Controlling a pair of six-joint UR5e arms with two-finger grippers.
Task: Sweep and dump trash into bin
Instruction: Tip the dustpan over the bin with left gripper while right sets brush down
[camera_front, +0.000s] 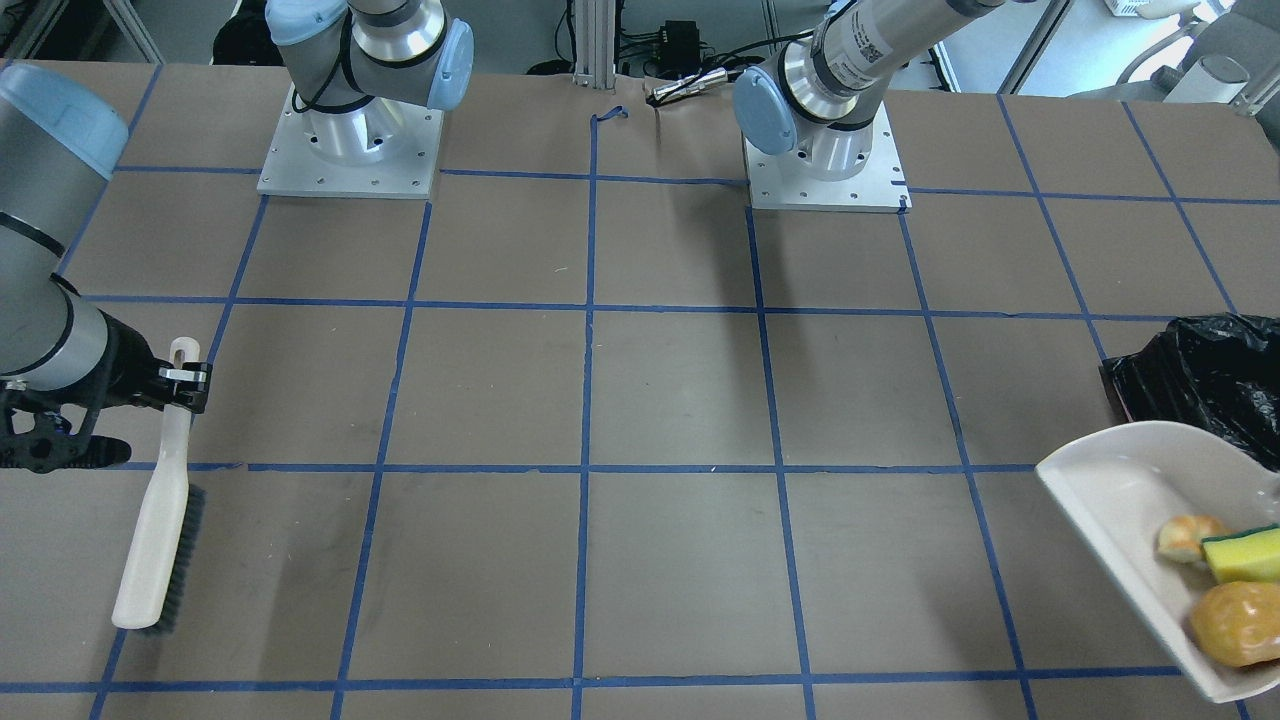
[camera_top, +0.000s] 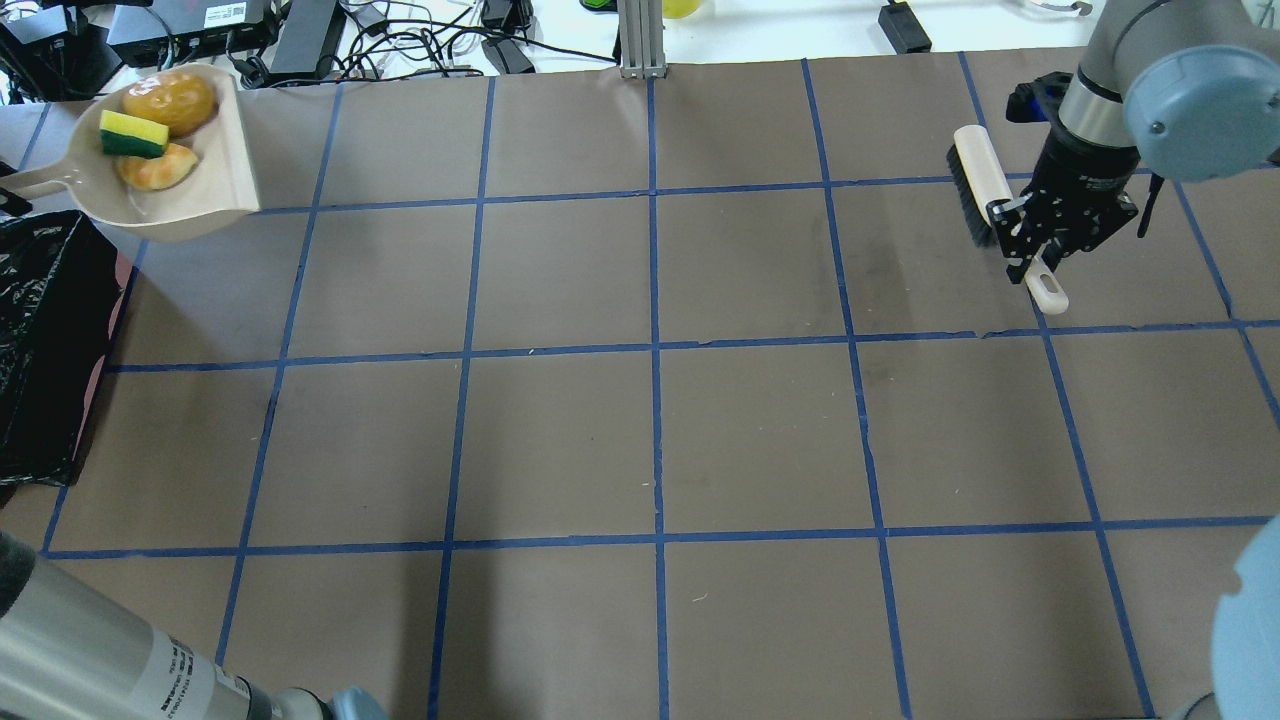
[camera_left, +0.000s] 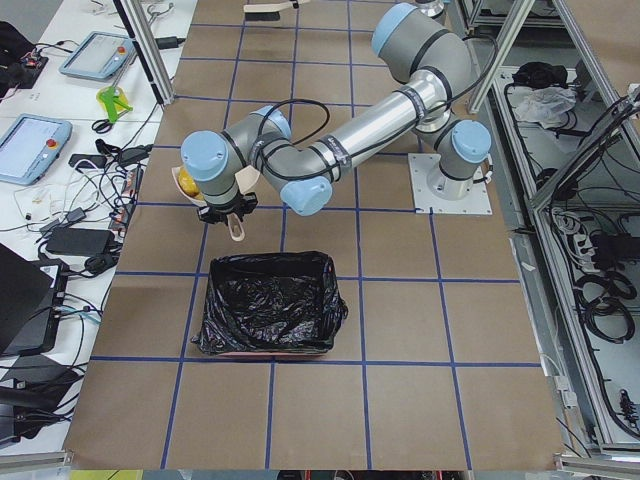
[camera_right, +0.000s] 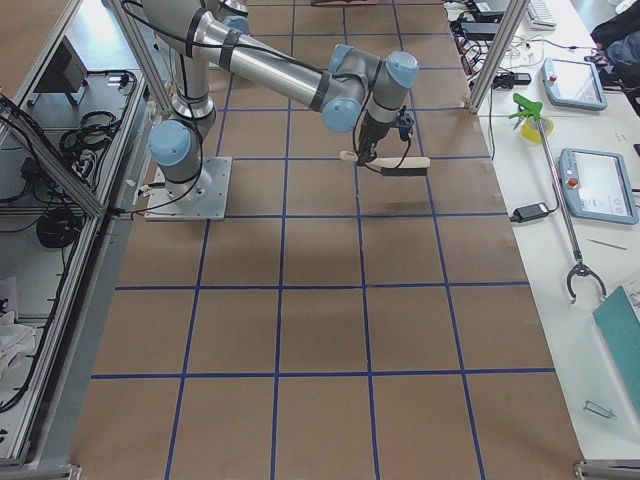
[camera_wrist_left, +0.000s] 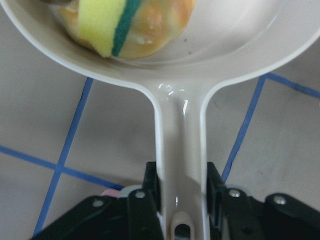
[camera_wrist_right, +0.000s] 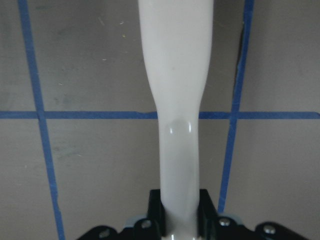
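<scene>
The beige dustpan (camera_top: 225, 170) holds all three trash pieces: a glossy potato-like lump (camera_top: 170, 100), a yellow sponge with a green stripe (camera_top: 132, 135) and a tan bread crescent (camera_top: 158, 170). My left gripper (camera_wrist_left: 181, 185) is shut on the dustpan's handle and holds the pan in the air just beyond the far end of the bin (camera_top: 45, 330), a container lined with a black bag. The pan also shows in the front-facing view (camera_front: 1110, 480), beside the bin (camera_front: 1210, 375). My right gripper (camera_top: 1030, 235) is shut on the white handle of a brush (camera_top: 975, 180), far from the bin.
The brown table has a grid of blue tape (camera_top: 655, 350). Both arm bases (camera_front: 350, 150) stand at the robot's edge. Cables and electronics (camera_top: 300, 40) lie beyond the table's far edge.
</scene>
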